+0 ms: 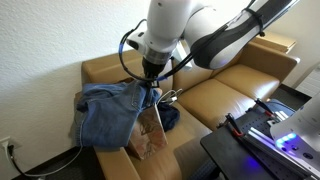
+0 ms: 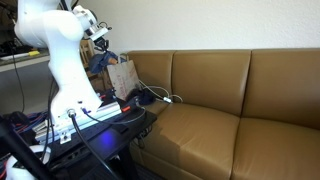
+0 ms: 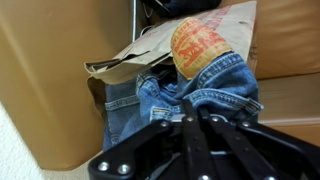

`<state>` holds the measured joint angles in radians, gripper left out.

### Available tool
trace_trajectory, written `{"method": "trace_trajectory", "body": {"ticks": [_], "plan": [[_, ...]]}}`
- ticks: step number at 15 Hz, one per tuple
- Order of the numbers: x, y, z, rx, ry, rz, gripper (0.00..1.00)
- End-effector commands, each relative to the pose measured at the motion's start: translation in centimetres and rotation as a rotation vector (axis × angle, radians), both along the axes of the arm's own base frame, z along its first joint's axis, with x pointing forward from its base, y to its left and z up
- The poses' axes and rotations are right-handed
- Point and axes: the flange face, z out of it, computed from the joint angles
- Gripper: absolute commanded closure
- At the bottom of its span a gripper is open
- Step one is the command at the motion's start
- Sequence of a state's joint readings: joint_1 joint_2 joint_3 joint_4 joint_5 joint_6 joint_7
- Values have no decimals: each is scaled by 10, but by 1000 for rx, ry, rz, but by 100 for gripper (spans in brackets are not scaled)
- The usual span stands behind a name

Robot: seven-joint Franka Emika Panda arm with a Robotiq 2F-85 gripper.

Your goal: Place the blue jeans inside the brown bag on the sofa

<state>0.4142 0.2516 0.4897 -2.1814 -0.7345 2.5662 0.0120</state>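
The blue jeans (image 1: 105,112) hang from my gripper (image 1: 150,84) and drape over the top of the brown paper bag (image 1: 152,135) on the tan sofa (image 1: 225,95). In the wrist view the jeans (image 3: 190,95) bunch at my fingertips (image 3: 185,108), with the bag (image 3: 205,45) and its red print behind them. The fingers are closed on the denim waistband. In an exterior view the bag (image 2: 122,76) stands at the sofa's far end, with the jeans (image 2: 99,62) beside it and my gripper (image 2: 103,42) above.
A dark cloth and white cables (image 1: 170,108) lie on the sofa seat behind the bag. A black table with equipment (image 1: 260,135) stands in front of the sofa. A sofa armrest (image 1: 100,68) is beside the bag.
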Motion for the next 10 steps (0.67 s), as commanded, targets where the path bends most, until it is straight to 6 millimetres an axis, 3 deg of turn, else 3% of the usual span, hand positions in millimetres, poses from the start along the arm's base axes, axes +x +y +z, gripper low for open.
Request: {"method": "trace_trajectory", "body": {"ticks": [1,10], "plan": [[10,-12,-19,-45,102,-76,69],[45,-42,-17,107,230,-338,8]]}}
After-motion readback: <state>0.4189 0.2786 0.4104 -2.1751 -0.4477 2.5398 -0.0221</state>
